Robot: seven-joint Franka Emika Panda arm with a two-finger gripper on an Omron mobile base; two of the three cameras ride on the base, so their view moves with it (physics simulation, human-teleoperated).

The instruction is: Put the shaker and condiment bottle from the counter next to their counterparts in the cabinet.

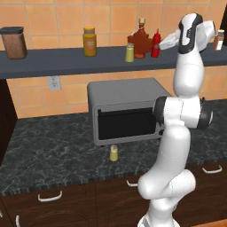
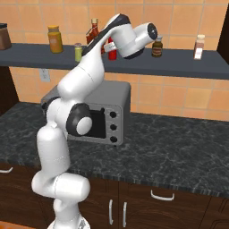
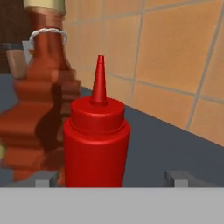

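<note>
Simulated kitchen: orange tiled wall (image 1: 40, 17), dark marble desk (image 1: 53, 155) over dark brown drawers (image 1: 48, 201) with white handles, grey toaster oven (image 1: 126, 111) sitting at the back of the desk, wall outlet (image 1: 54, 82) just left of it.

Long slate-grey cabinet shelf (image 1: 66, 62) runs along the wall. On it, left to right in the left base view: dark brown canister (image 1: 13, 42), orange-yellow jar (image 1: 89, 41), yellow-green shaker counterpart (image 1: 129, 52), red maple-leaf bottle (image 1: 140, 41), red condiment bottle (image 1: 155, 44) standing upright just right of the maple-leaf bottle. Further right in the right base view: small dark brown bottle (image 2: 157, 47) and a pale spice shaker with a reddish fill (image 2: 199, 47).

Second yellow-green shaker (image 1: 114, 153) is on the desk, upright, in front of the toaster oven, well apart from the shelf.

Arm reaches up to shelf height. End effector (image 3: 114, 177) is at the condiment bottle; hand view shows the fingertips (image 3: 44, 178) spread either side of the bottle base with a gap on the right side, so jaws are open, not clamping. Bottle stands on the shelf board.
</note>
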